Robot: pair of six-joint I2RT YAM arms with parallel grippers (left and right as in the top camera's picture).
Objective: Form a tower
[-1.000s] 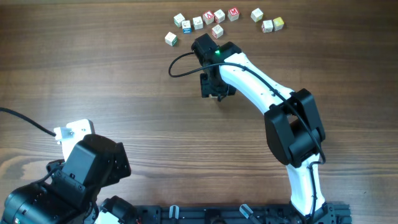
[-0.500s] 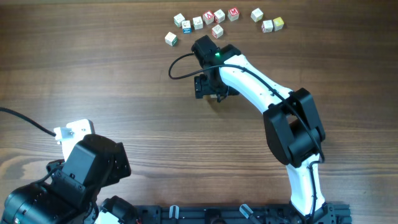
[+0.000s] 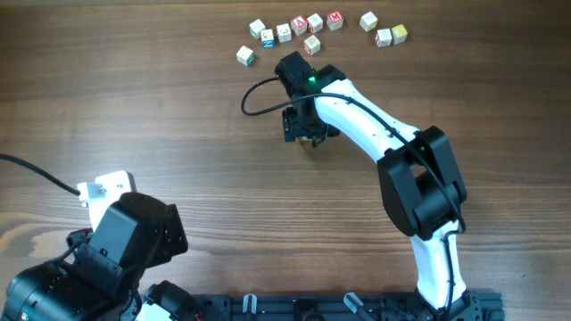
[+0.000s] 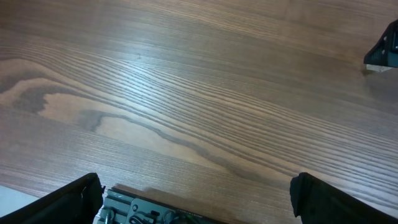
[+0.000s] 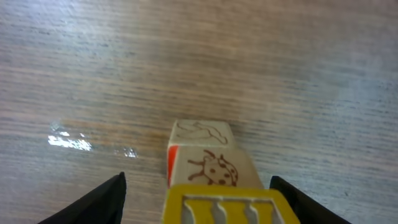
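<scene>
Right gripper points straight down, jaws parted astride the tower.

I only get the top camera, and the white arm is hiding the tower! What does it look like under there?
Observer: The right wrist camera shows the tower as three cube faces in a row: yellow stripes nearest, then a ladybug, then a faint outline drawing.
Operator: Is the claw squeezing it?
Observer: No. The right gripper is open, with one finger on each side and a clear gap beside the cubes on one side.
Operator: And the other claw?
Observer: The left gripper is wide open and holding nothing.
</scene>
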